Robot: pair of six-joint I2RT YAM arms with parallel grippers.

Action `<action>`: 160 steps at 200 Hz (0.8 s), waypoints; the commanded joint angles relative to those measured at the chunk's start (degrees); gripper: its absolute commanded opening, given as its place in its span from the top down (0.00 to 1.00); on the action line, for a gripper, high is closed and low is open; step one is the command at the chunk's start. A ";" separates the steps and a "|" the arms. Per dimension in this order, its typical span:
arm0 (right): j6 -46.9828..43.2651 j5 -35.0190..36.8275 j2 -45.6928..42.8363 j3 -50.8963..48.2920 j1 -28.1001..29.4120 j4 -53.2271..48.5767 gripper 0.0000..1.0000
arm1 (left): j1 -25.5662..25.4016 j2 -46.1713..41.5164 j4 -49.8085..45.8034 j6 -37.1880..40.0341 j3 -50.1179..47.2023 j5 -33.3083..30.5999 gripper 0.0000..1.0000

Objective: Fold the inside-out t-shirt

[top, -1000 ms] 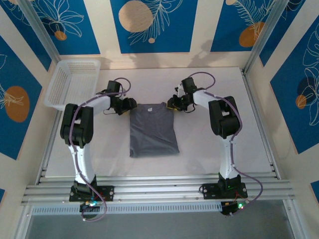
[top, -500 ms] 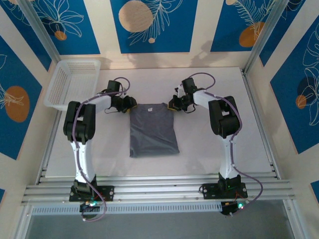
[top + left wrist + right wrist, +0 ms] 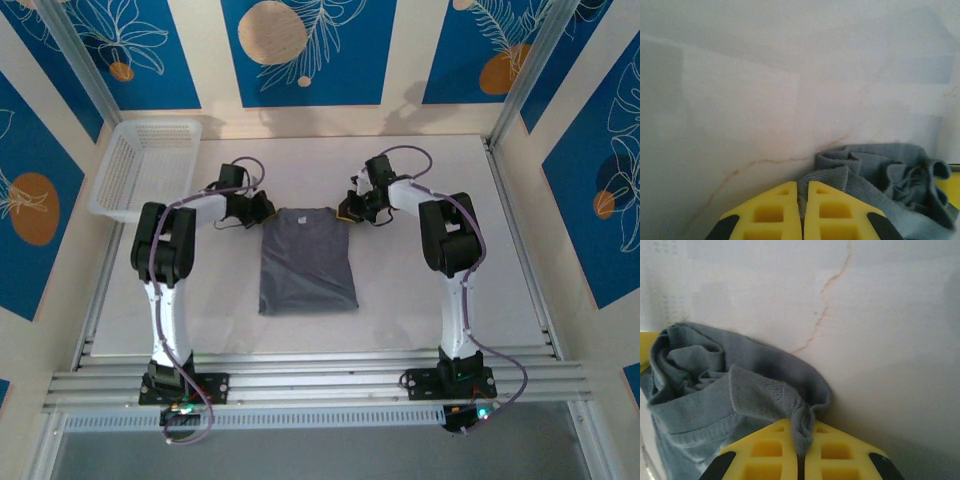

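Observation:
The inside-out t-shirt [image 3: 307, 258] lies on the white table as a slate-grey rectangle, folded narrow, its long side running toward the arms. My left gripper [image 3: 266, 211] is at its far left corner, my right gripper [image 3: 343, 210] at its far right corner. In the left wrist view the yellow fingers [image 3: 827, 210] are shut with a thin fold of the grey t-shirt [image 3: 875, 172] pinched between them. Seen from the right wrist, the yellow fingers [image 3: 837, 452] are shut on a bunched edge of the t-shirt [image 3: 715, 385], which stands up from between the pads.
A white mesh basket [image 3: 145, 165] stands at the table's back left corner. Metal frame posts run along the left and right sides, and a rail [image 3: 320, 385] crosses the near edge by the arm bases. The table [image 3: 420, 290] is bare white around the shirt.
The left gripper has slid right onto the shirt's far left corner and shut on it. The right gripper has stayed at the far right corner, gripping the cloth.

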 commanded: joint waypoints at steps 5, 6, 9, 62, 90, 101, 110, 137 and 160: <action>0.78 -6.14 -5.04 11.66 -1.41 -7.14 0.97 | 1.08 -10.41 2.28 -4.19 4.22 4.54 1.00; 0.82 -6.21 -5.22 12.05 -1.45 -7.30 0.97 | 1.08 -10.77 2.00 -4.25 4.55 4.58 1.00; 0.85 -6.38 -5.83 13.52 -1.56 -8.04 0.97 | 1.28 -11.93 1.41 -4.33 5.50 4.61 1.00; -4.86 -8.83 -21.65 19.98 0.15 -10.76 0.99 | 2.04 -34.06 0.63 -5.89 1.78 5.70 1.00; -6.40 -9.72 -32.16 -1.60 1.46 2.76 1.00 | 0.84 -44.12 1.33 -2.80 -13.87 4.04 1.00; -5.56 -9.83 -34.47 -10.36 1.97 6.93 1.00 | 0.01 -46.90 1.32 -1.99 -20.62 3.50 1.00; -4.77 -10.63 -35.48 -16.57 2.37 9.35 1.00 | -0.57 -48.46 0.48 -1.65 -25.69 3.16 1.00; -2.20 -10.67 -37.16 -32.72 3.92 13.91 1.00 | -2.30 -51.41 0.63 -1.95 -38.08 3.68 1.00; 0.62 -9.49 -42.30 -45.34 5.16 19.71 0.99 | -5.37 -53.31 0.18 -1.88 -42.83 4.06 1.00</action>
